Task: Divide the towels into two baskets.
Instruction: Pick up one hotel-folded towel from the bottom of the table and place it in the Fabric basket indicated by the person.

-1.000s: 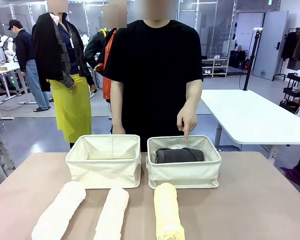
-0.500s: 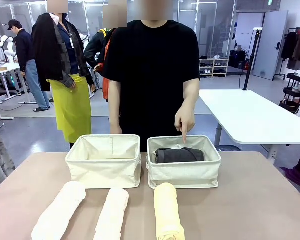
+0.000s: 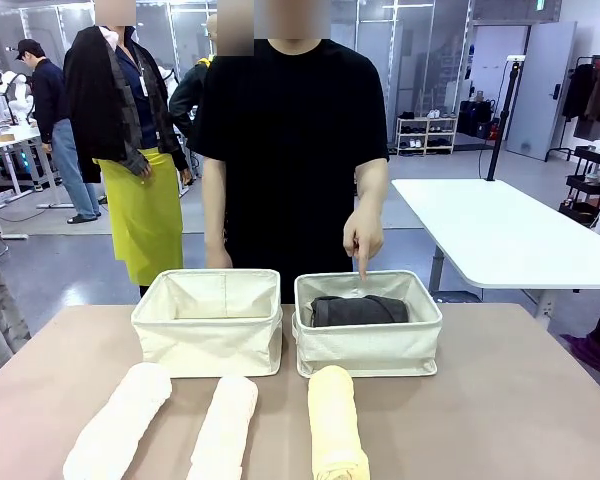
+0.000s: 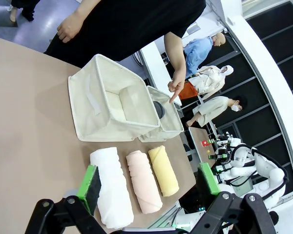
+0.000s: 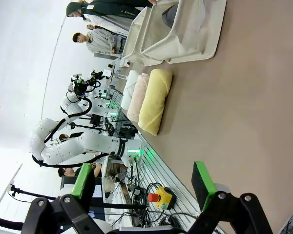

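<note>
— Where do we find the towels?

— We count four. The dark grey towel [image 3: 358, 310] lies crosswise inside the right basket [image 3: 368, 350]. The other three lie on the table [image 3: 510, 400], on our side of the baskets. The pale yellow towel [image 3: 336, 428] has its far end at the foot of the right basket's front wall. The middle pink towel [image 3: 225, 425] lies just beside it, and the left white towel [image 3: 118, 420] lies farther left, angled outward.

— And the left basket [image 3: 208, 325]?

— It stands just beside the right one. In our left wrist view its bare cloth floor shows.

— How do our grippers stand?

— The left gripper [image 4: 149, 181] hangs above the near side of the table with its jaws spread wide, grasping nothing. The three loose towels lie well below its green pads. The right gripper [image 5: 142, 179] is released too, with its jaws wide over bare table, well apart from the pale yellow towel.

— What do we see of the person?

— The person stands at the far side of the table. The pointing hand [image 3: 363, 238] aims its index finger down at the far rim of the right basket, above the dark grey towel. We cannot tell whether the fingertip touches the rim. The other hand [image 4: 71, 28] hangs loosely curled behind the left basket.
</note>
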